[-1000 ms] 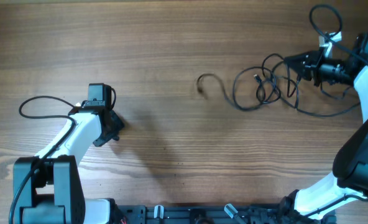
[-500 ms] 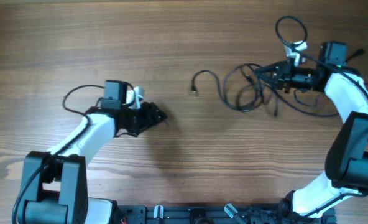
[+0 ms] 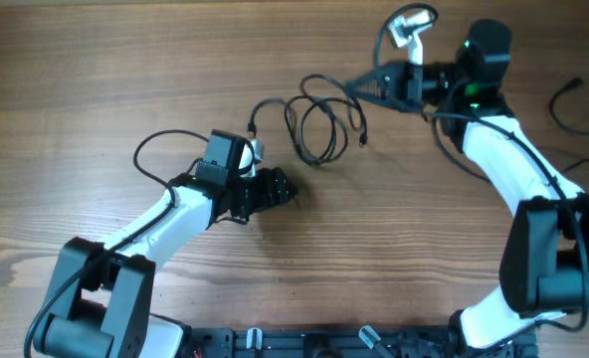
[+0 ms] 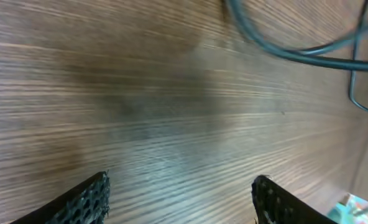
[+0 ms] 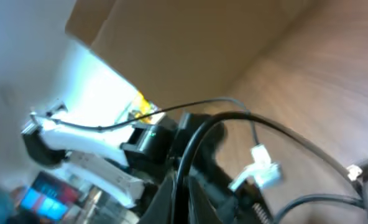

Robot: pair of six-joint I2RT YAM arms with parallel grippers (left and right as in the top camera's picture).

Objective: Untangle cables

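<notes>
The cables (image 3: 319, 127) hang as thin black loops above the wooden table, just right of centre near the far side. One plug end (image 3: 250, 130) points down. My right gripper (image 3: 366, 88) is at the loops' upper right and is shut on a strand. The right wrist view shows that cable (image 5: 196, 143) pinched between the closed fingers of the right gripper (image 5: 183, 186). My left gripper (image 3: 283, 189) hovers below and left of the loops, apart from them. Its jaws stand open over bare wood in the left wrist view, where the gripper (image 4: 181, 196) has a cable (image 4: 283, 53) curving across the top right.
A separate black strand (image 3: 570, 102) lies at the table's right edge. A looped wire with a white connector (image 3: 409, 25) rides above the right wrist. The left arm's own wire (image 3: 160, 149) arcs behind its wrist.
The right gripper has carried the cable bundle left and toward the far side. The left arm has swung right toward the bundle, and its jaws have opened.
</notes>
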